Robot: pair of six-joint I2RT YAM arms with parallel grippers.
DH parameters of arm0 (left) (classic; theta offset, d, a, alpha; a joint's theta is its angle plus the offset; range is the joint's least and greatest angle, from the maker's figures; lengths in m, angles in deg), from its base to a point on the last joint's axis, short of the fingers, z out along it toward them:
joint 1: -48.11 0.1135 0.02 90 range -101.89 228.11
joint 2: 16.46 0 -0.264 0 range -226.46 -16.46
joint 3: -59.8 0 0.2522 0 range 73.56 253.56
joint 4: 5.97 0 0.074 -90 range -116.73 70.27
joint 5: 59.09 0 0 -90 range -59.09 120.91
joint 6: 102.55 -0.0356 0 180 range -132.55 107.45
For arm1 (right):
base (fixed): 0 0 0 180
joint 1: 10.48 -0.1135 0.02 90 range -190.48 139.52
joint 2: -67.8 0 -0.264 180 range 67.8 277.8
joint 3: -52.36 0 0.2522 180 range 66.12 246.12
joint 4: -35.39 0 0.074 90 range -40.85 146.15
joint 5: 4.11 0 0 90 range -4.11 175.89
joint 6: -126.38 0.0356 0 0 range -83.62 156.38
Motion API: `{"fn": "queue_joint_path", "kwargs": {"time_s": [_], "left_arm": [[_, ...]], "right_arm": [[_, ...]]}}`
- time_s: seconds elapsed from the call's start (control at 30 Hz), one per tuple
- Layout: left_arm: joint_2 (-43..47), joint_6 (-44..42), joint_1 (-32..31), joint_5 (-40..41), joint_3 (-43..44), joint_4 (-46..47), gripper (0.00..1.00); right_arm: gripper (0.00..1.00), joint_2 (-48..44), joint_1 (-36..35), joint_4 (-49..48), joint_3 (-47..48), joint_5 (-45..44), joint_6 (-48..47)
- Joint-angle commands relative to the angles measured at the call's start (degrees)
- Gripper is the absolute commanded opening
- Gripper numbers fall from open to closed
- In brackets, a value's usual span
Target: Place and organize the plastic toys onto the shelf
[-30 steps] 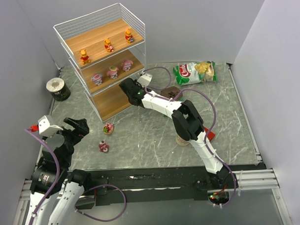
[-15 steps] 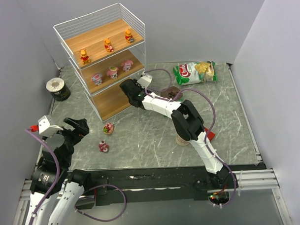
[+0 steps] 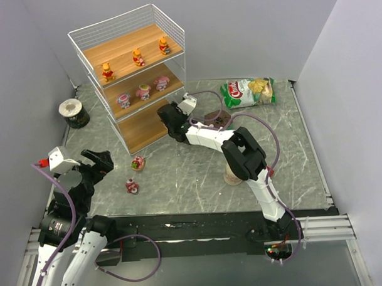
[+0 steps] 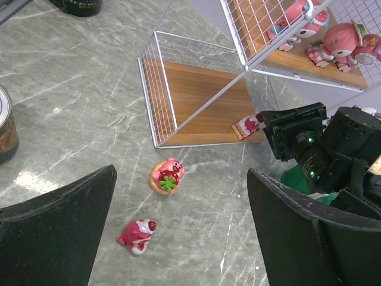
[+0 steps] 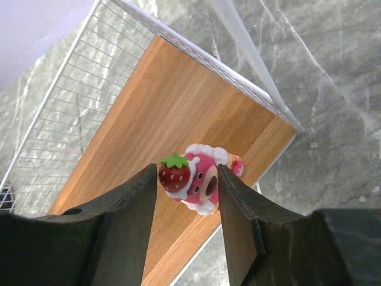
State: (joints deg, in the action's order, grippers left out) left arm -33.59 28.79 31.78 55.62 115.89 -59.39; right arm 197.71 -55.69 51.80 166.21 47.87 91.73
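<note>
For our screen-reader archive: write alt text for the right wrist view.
A pink toy figurine topped with a strawberry lies at the front edge of the bottom wooden tier of the white wire shelf, between the right gripper's two dark fingers; whether they press on it is unclear. Grey marbled table shows beyond the shelf.

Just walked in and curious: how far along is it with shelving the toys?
Done: three orange toys on the top tier, three pink toys on the middle tier. In hand: the right gripper straddles a strawberry toy at the edge of the bottom tier. To go: a round pink toy and a red-white toy on the table.
</note>
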Motion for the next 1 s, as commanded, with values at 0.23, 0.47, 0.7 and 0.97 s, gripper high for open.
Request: {"fn": "queue_joint_path", "kwargs": {"time_s": [0.23, 0.47, 0.7, 0.97], "left_arm": [[0.34, 0.23, -0.19, 0.34, -0.05, 1.69, 0.97], [0.34, 0.14, -0.27, 0.25, -0.05, 1.87, 0.96], [0.60, -0.03, -0.27, -0.01, -0.14, 1.95, 0.96], [0.78, -0.21, -0.27, -0.10, -0.14, 2.04, 0.96]], "right_arm": [[0.47, -8.17, -0.14, -11.00, -5.25, -1.00, -2.71], [0.39, -12.04, -0.58, -11.80, -11.05, 1.19, -2.44], [0.52, -18.45, -3.21, -14.26, -20.89, 7.34, -9.72], [0.66, -22.42, -11.29, -16.19, -26.45, 23.04, -17.20]]}}
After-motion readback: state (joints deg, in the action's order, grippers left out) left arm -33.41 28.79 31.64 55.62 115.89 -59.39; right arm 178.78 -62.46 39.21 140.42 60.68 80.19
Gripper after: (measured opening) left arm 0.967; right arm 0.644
